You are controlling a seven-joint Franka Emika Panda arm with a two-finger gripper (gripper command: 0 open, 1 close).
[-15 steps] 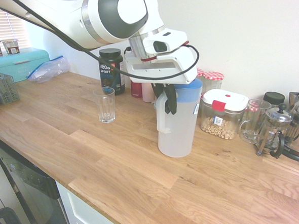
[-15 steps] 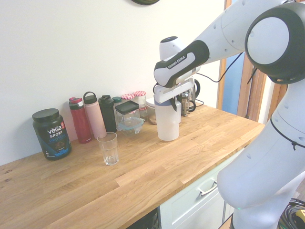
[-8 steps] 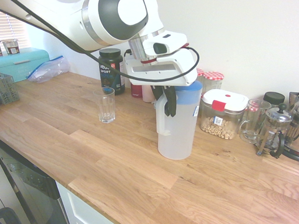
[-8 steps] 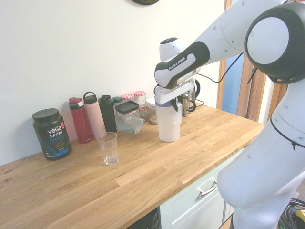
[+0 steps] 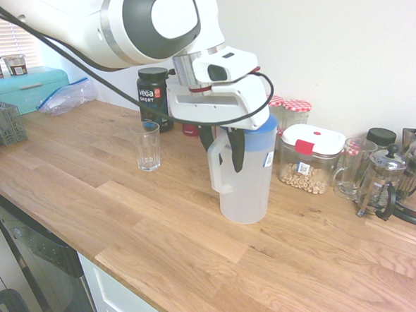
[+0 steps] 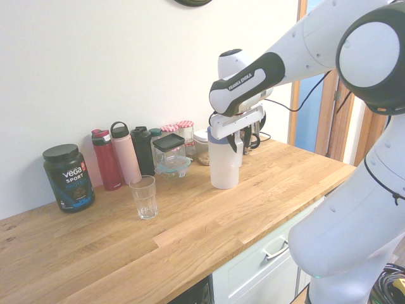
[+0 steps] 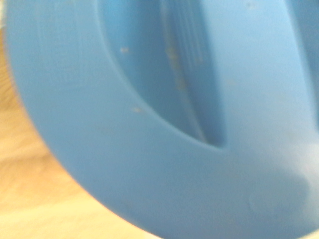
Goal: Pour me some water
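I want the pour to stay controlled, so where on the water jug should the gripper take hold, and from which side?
Take the jug by its side handle, the upright loop on the side facing the drinking glass. Come down from above beside the blue lid, one finger through the loop. The jug stands upright and its smooth, wide body looks harder to pinch. The gripper hangs at the handle already.

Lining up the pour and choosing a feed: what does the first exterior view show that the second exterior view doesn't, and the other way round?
Only the first exterior view shows the teal bread box, the plastic bag and the jug's side handle clearly.

Only the second exterior view shows the red bottle, pink bottle and dark bottle whole.

Both show the jug upright on the counter, the gripper at its blue lid, the empty glass and the Vega tub.
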